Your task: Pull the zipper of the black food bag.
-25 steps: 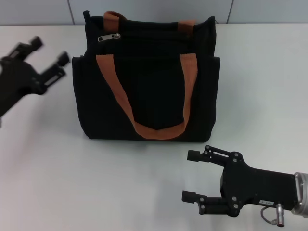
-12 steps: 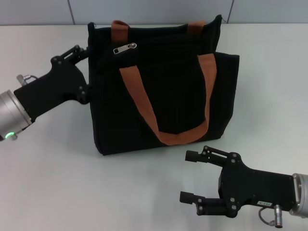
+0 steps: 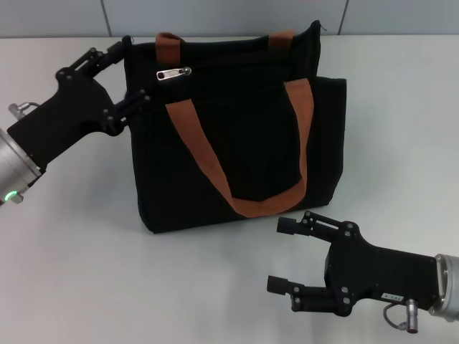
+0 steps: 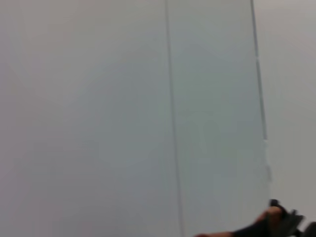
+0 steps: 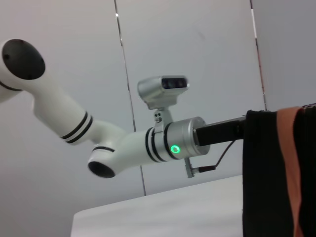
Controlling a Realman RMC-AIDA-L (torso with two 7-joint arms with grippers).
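Note:
The black food bag [image 3: 237, 143] stands upright on the white table, its rust-orange handle hanging down the front. The silver zipper pull [image 3: 173, 73] lies near the bag's top left, on the front zip line. My left gripper [image 3: 136, 68] is open at the bag's upper left corner, one finger [image 3: 118, 49] by the top back edge and the other [image 3: 140, 97] against the front left side. It is a little left of the zipper pull and not on it. My right gripper [image 3: 278, 254] is open and empty, low on the table in front of the bag's right half.
The white table [image 3: 86, 272] runs back to a grey panelled wall [image 3: 215, 14]. The right wrist view shows my left arm [image 5: 148, 143] with a green light and the bag's side [image 5: 266, 173]. The left wrist view shows mostly wall and a bit of the bag's corner [image 4: 279, 222].
My left gripper has come in from the far left to the bag's upper left corner. The bag has shifted right and turned a little. The right arm has hardly moved.

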